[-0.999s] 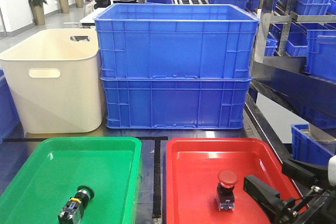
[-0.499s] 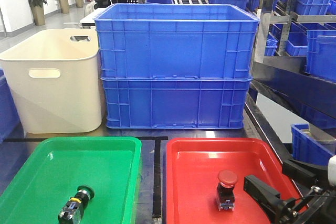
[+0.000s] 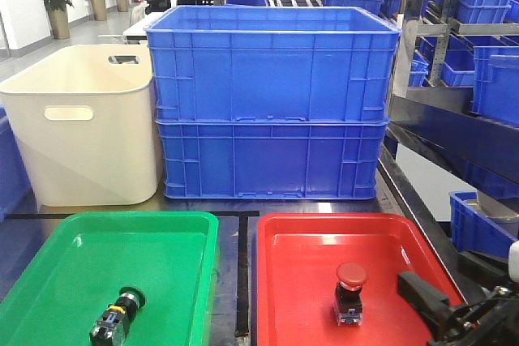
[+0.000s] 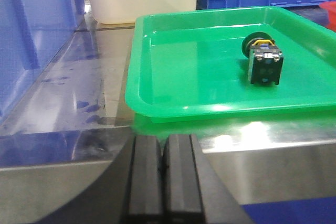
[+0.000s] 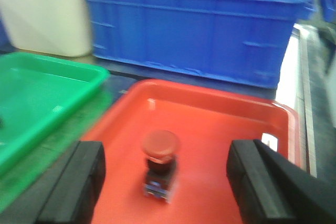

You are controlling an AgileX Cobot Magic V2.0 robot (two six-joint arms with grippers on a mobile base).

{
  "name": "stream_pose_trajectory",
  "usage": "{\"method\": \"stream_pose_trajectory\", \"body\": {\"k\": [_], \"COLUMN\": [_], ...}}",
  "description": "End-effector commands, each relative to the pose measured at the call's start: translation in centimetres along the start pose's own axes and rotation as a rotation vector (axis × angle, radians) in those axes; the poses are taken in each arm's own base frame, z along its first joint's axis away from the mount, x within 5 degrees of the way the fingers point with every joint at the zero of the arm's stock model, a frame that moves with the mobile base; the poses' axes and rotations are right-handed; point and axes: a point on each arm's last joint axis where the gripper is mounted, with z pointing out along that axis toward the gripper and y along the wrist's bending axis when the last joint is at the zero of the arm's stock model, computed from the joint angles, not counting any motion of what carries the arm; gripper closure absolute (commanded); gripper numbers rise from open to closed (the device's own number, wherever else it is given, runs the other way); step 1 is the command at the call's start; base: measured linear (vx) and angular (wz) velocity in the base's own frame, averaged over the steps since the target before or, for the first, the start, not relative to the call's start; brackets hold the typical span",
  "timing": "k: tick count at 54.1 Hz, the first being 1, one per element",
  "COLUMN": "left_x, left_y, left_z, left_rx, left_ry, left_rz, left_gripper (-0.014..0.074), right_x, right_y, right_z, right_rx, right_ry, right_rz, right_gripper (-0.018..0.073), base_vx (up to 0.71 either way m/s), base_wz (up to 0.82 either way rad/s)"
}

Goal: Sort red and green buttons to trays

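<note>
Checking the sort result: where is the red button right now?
In the front view the red button stands upright in the red tray, roughly centred from left to right, with the open right gripper just to its right, not touching.

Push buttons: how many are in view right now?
2. The green button lies on its side in the green tray; the red button stands upright in the red tray. No others visible.
</note>
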Motion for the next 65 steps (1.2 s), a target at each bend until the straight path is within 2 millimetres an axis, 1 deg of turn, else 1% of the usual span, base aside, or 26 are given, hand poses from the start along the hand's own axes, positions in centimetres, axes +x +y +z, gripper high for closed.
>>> {"method": "stream_pose_trajectory", "body": {"k": [1,9,13,15,18,22,27,32,34,38,42,47,49,56,59,65], "left_x": [-1.4,-1.4,-1.4,-1.4,-1.4,-1.4,-1.4,-1.4,-1.4,-1.4,-1.4,-1.4,-1.4,-1.4,-1.4,-1.4], "left_y": [0.1,0.1,0.1,0.1,0.1,0.1,0.1,0.1,0.1,0.1,0.1,0.1,0.1,0.1,0.1,0.1], "left_z": [-0.3,-0.3,-0.3,-0.3,-0.3,-0.3,-0.3,-0.3,-0.3,-0.3,-0.3,-0.3,-0.3,-0.3,-0.3,-0.3], "left_rx": [-0.008,-0.008,-0.008,-0.008,-0.008,-0.008,-0.008,-0.008,-0.008,-0.008,-0.008,-0.008,-0.008,-0.009,-0.009,-0.008], "left_ry": [-0.115,-0.115,-0.115,-0.115,-0.115,-0.115,-0.115,-0.115,-0.115,-0.115,-0.115,-0.115,-0.115,-0.115,-0.115,-0.113], "left_rz": [-0.011,-0.011,-0.011,-0.011,-0.011,-0.011,-0.011,-0.011,-0.011,-0.011,-0.011,-0.011,-0.011,-0.01,-0.01,-0.01], "left_gripper": [0.0602,0.0602,0.0602,0.0602,0.0602,0.0602,0.0602,0.0602,0.0602,0.0602,0.0602,0.0602,0.0602,0.0602,0.0604,0.0603], "right_x": [-1.3,-2.3,-2.4,-2.1,-1.2,0.3,2.5,3.9,4.4,5.6,7.1,9.2,10.1,13.3,13.9,13.8], "right_y": [-0.1,-0.4,-0.8,-1.0,-1.0,-0.7,-0.4,-0.3,-0.4,-0.8,-1.1,-1.3,-1.4,-1.6,-1.7,-1.8], "right_z": [-0.6,-2.8,-4.4,-5.2,-6.0,-6.7,-7.6,-8.8,-9.3,-10.2,-11.0,-11.2,-11.1,-10.7,-10.8,-10.8], "right_rx": [0.007,0.047,0.097,0.117,0.122,0.1,0.071,0.075,0.095,0.149,0.212,0.269,0.287,0.332,0.353,0.371], "right_ry": [-0.054,-0.124,-0.141,-0.133,-0.108,-0.083,-0.081,-0.142,-0.173,-0.231,-0.271,-0.285,-0.286,-0.274,-0.24,-0.237], "right_rz": [-0.01,0.038,0.128,0.173,0.216,0.215,0.112,-0.035,-0.059,-0.048,-0.039,-0.023,-0.026,-0.029,-0.006,-0.006], "right_gripper": [0.0043,0.0057,0.0069,0.0077,0.009,0.0106,0.0142,0.0198,0.023,0.031,0.0414,0.054,0.0575,0.0574,0.0573,0.0573], "base_vx": [0.0,0.0,0.0,0.0,0.0,0.0,0.0,0.0,0.0,0.0,0.0,0.0,0.0,0.0,0.0,0.0], "base_wz": [0.0,0.0,0.0,0.0,0.0,0.0,0.0,0.0,0.0,0.0,0.0,0.0,0.0,0.0,0.0,0.0]}}
